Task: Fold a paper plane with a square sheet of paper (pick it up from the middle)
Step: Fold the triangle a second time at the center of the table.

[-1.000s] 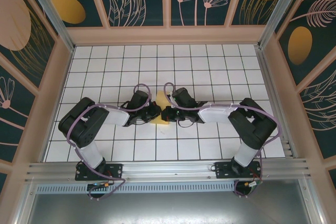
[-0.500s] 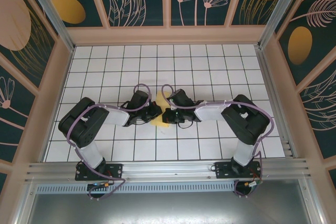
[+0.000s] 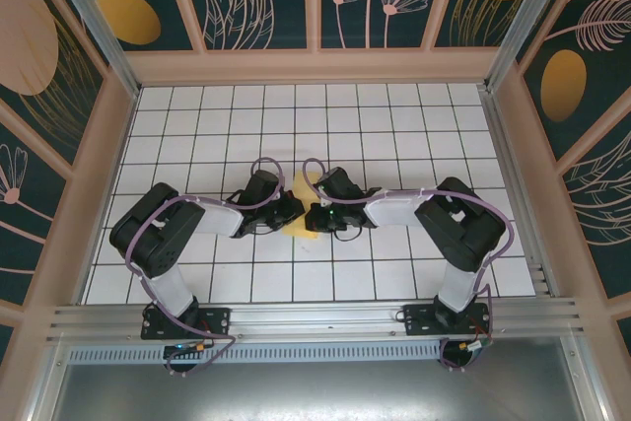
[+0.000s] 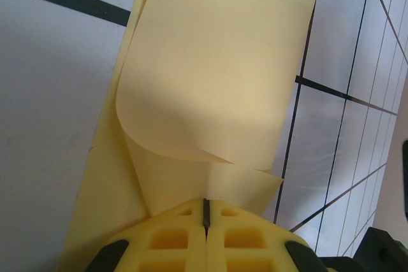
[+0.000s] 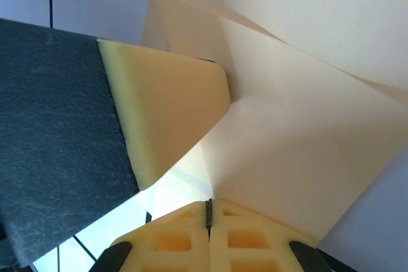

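Your left tool (image 3: 294,212) and right tool (image 3: 315,215) meet tip to tip near the middle of the white grid-tiled table (image 3: 394,125). The thin yellow-orange square sheet of paper (image 3: 305,230) is pinched between them, just off the table surface. In the left wrist view, the left tool (image 4: 206,211) is clamped on the paper's edge, and the sheet (image 4: 210,81) curls upward in a loose roll over a flat layer. In the right wrist view, the right tool (image 5: 208,211) is likewise closed on the sheet (image 5: 306,151), with the left tool's yellow pad (image 5: 166,106) just beside it. Since a second ago your right arm has folded its elbow inward and its wrist has edged left, while the left arm has stayed put; less paper now shows beyond the tools.
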Tool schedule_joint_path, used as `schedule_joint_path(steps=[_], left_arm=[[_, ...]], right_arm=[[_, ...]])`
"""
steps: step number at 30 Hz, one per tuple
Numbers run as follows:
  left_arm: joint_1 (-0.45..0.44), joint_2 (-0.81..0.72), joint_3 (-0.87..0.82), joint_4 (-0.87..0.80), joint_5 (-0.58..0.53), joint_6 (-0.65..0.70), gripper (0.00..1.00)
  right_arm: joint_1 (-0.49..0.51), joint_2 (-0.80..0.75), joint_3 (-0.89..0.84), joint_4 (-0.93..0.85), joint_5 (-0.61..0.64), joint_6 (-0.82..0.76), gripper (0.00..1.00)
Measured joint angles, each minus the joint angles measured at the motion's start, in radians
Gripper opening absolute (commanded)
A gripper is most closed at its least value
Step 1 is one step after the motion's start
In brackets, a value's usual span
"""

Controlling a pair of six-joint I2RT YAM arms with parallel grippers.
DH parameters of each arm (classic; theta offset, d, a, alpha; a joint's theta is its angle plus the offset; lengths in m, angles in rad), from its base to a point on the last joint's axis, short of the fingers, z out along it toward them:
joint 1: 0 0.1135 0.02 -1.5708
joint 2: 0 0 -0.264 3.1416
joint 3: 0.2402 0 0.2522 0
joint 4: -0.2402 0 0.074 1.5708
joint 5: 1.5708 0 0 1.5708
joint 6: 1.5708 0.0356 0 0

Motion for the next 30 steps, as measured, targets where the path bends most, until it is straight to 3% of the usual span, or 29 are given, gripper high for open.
schedule_joint_path(steps=[20, 30], left_arm=[[0.000, 0.000, 0.000, 0.000, 0.000, 0.000, 0.00], [0.000, 0.000, 0.000, 0.000, 0.000, 0.000, 0.00]], right_arm=[[0.010, -0.014, 0.006, -0.068, 0.051, -0.015, 0.00], [0.016, -0.026, -0.032, -0.011, 0.050, -0.003, 0.00]])
